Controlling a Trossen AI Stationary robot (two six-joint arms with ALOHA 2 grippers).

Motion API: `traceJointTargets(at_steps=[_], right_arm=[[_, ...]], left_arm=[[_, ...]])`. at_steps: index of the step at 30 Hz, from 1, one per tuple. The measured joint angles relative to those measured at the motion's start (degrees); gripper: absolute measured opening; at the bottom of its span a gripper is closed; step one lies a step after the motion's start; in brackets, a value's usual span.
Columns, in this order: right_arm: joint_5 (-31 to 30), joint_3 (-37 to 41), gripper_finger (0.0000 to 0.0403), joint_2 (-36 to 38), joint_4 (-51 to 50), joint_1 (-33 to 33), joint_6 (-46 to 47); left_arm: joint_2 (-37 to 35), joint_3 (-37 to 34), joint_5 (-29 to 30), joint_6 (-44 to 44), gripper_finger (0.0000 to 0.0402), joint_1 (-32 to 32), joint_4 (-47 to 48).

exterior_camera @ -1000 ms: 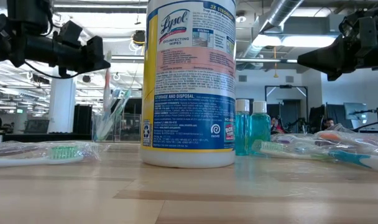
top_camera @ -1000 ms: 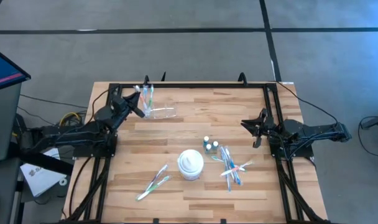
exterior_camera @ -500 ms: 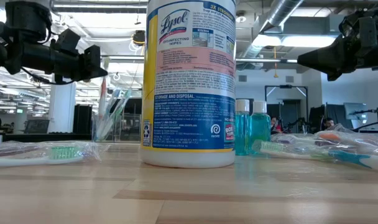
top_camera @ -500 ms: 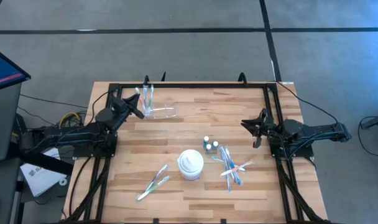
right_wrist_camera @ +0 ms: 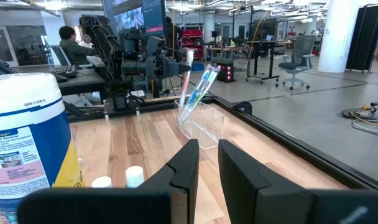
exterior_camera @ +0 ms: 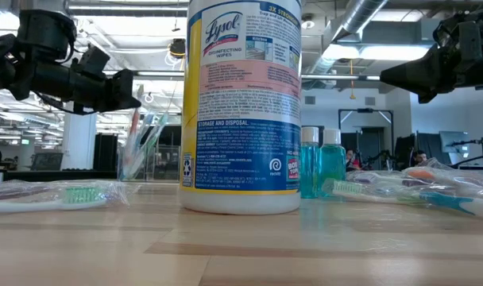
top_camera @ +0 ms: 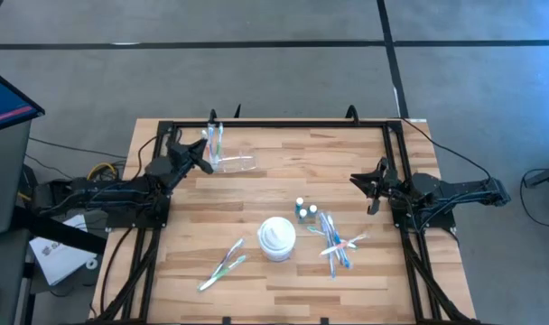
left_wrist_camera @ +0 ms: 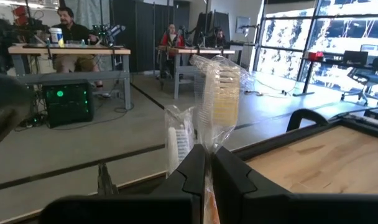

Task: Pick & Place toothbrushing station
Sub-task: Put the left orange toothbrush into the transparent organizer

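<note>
A clear box with compartments stands near the table's far left corner with green, blue and pink toothbrushes upright in it. My left gripper (top_camera: 202, 162) is level at the box's left, shut on the pink toothbrush (right_wrist_camera: 188, 78). More wrapped toothbrushes (top_camera: 334, 240) lie right of centre, with two (top_camera: 223, 264) near the front. Small white-capped tubes (top_camera: 303, 210) stand beside them. My right gripper (top_camera: 358, 181) waits at the right edge, slightly open, with nothing between its fingers. My left gripper pinches the pink toothbrush's handle (left_wrist_camera: 207, 194) between its two shut fingers, coming level from the table's left. The brush stands upright, its wrapped head (left_wrist_camera: 219, 93) above the fingers. Its lower end is hidden from me behind the fingers and the box.
A white wipes tub (top_camera: 277, 237) stands at the table's middle front. A black frame (top_camera: 283, 124) runs along the table's edges. Bare wood lies between the box and the tub. People sit at desks in the room behind.
My left gripper has sunk a little beside the box, still shut, and the pink toothbrush has come down with it.
</note>
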State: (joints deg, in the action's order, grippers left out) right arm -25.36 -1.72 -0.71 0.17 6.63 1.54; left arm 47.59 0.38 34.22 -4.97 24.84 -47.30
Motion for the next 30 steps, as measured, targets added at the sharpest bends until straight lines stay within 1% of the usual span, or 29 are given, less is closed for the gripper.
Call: traceJointTargets(at_steps=[10, 16, 22, 27, 30], right_arm=[[0.00, -0.02, 0.0054, -0.02, 0.02, 0.00, 0.00], [0.00, 0.01, 0.0054, 0.00, 0.01, 0.00, 0.00], [0.00, 0.00, 0.0054, 0.00, 0.01, 0.00, 0.00], [0.00, -0.01, 0.0054, 0.00, 0.00, 0.00, 0.00], [0.00, -0.02, 0.0054, 0.00, 0.00, 0.00, 0.00]], left_arm=[[6.56, -0.02, -0.02, -0.55, 0.0006, 0.00, -0.88], [9.22, -0.02, 0.01, -1.57, 0.0006, 0.00, -2.19], [10.90, -0.02, 0.04, -3.45, 0.0006, 0.00, -2.69], [10.91, -0.02, 0.25, -3.40, 0.0006, 0.00, -2.96], [10.89, -0.02, 0.22, -1.66, 0.0009, 0.00, -3.11]])
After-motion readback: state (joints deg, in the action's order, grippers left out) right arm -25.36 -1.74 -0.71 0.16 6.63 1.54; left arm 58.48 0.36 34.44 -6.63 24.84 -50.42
